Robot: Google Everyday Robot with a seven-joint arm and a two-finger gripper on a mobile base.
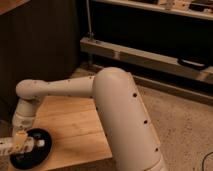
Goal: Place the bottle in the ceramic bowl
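The bottle, whitish with a white cap pointing right, lies on its side across the left part of the ceramic bowl. The bowl is black, shallow and glossy, and sits at the front left corner of the wooden table. My gripper hangs from the white arm straight above the bowl. It is opening at the bottle's middle, with the bottle level just over or on the bowl; whether they touch cannot be told. The bottle's left end is cut off by the frame edge.
The table's right and front edges drop to a speckled floor. A dark wall panel stands behind the table. A low metal shelf rail runs along the back right, with a black handle on it.
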